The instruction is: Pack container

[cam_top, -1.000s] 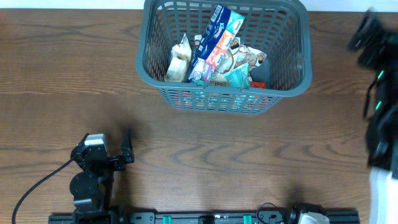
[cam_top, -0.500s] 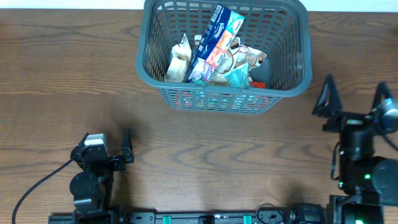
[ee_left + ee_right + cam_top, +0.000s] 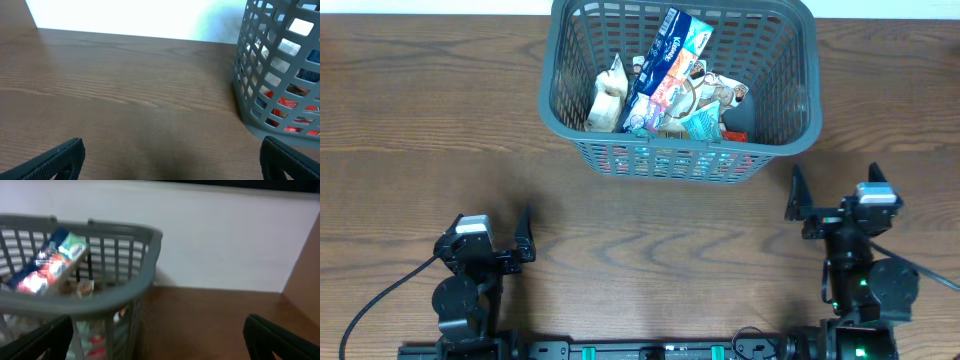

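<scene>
The dark grey lattice basket (image 3: 560,100) stands at the back centre of the wooden table. It holds several packets, among them a long blue tissue pack (image 3: 665,65), a beige packet (image 3: 607,95) and a teal packet (image 3: 703,122). My left gripper (image 3: 490,232) is open and empty at the front left, far from the basket. Its wrist view shows its jaws (image 3: 170,165) over bare wood, with the basket (image 3: 260,65) at the right. My right gripper (image 3: 835,195) is open and empty at the front right, just below the basket's right corner. Its wrist view shows its jaws (image 3: 157,340) and the basket (image 3: 100,297) at the left.
A white wall runs behind the table's back edge (image 3: 215,288). A black rail (image 3: 650,350) lies along the front edge between the two arm bases. Bare wood lies between the two grippers and left of the basket.
My right arm has swung in from the far right edge and come down to the front right of the table, with its jaws open. My left arm has not moved.
</scene>
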